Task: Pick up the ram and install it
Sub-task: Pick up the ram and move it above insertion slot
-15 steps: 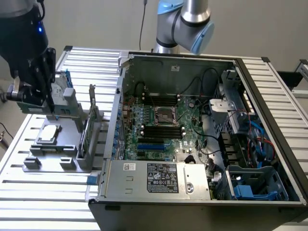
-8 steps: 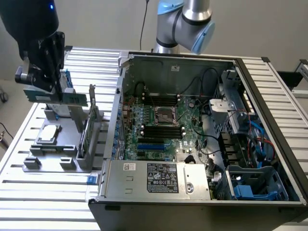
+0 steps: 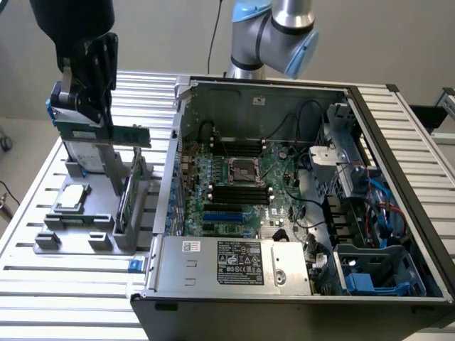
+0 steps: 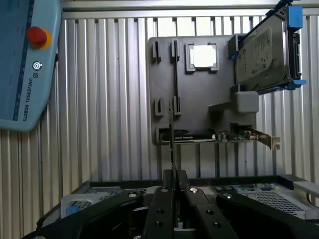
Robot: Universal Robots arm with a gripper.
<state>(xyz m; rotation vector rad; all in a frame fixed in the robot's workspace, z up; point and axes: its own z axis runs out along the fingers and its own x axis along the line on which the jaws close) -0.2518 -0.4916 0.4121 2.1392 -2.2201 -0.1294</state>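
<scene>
The gripper [image 4: 173, 186] has its fingers drawn narrow and clamped flat on the ram [image 4: 172, 144]. From the wrist it shows edge-on, as a thin dark line running out from between the pads. In the exterior view the green stick hangs level under the fingers, above the tray [image 3: 78, 238], and looks clear of it. That puts it on the exterior view's left of the case [image 3: 256, 96] and apart from it.

Past the ram, the tray has a long empty groove that I take for the ram's seat. The processor [image 4: 203, 56] lies in its pocket, and the hard drive [image 4: 264, 50] stands on edge at the tray's far side. A pendant [image 4: 25, 64] lies on the table [image 3: 57, 298] beside them.

Farther off, in the open case, the board [image 3: 284, 206] lies flat. Black memory slots [image 3: 240, 192] run beside the processor socket.

The pick looks done, so the step in hand is the carry. The install is not yet begun.

Seating the ram calls for:
- crossing the case wall with room to spare
- turning the stick so its long edge lines up with one slot
- keeping it upright, then pressing straight down evenly at both ends

I cannot tell whether the slot latches stand open, or which way the notch faces. A skewed grip would jam the stick at the slot mouth.
</scene>
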